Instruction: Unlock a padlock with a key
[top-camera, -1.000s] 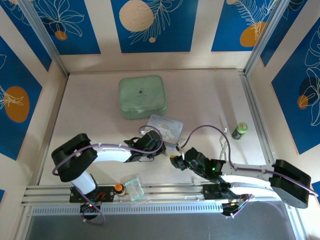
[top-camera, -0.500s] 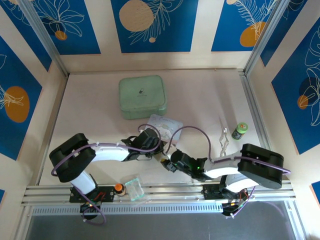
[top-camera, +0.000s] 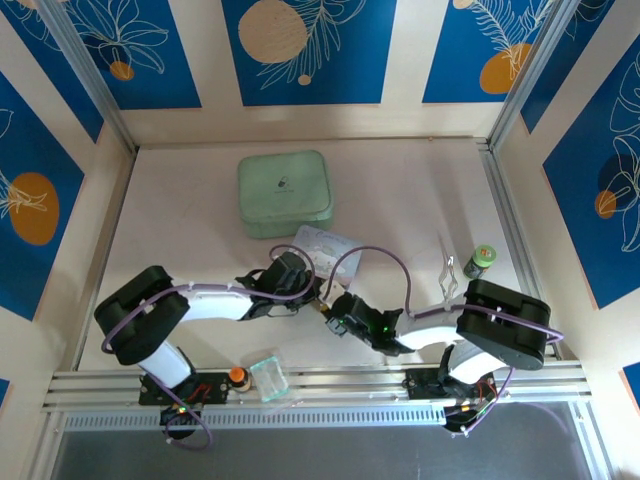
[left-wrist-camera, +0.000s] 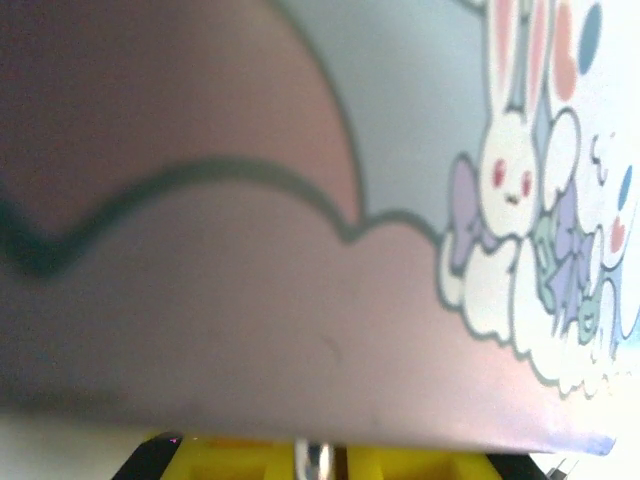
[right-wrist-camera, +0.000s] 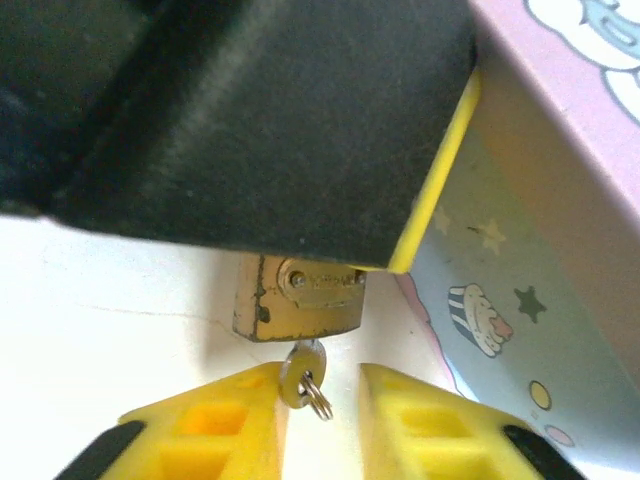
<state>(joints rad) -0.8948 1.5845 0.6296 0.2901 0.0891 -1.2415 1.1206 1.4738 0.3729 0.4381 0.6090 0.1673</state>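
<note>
A cartoon tin (left-wrist-camera: 400, 150) is seen just beside the left gripper (top-camera: 303, 288), which is clamped on the padlock (right-wrist-camera: 300, 298) near the worktop (top-camera: 180, 230). The key (right-wrist-camera: 301, 362) is seated in the padlock's underside, flanked by the right gripper (right-wrist-camera: 320, 378), its jaws held apart. The left arm (top-camera: 210, 300) and right arm (top-camera: 430, 335) are stretched low toward each other.

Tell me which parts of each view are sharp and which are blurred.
Left wrist view: the cartoon tin is smeared at left, its rabbit print sharper. Right wrist view: padlock and key crisp, table glaring white. Top external view: evenly lit.
</note>
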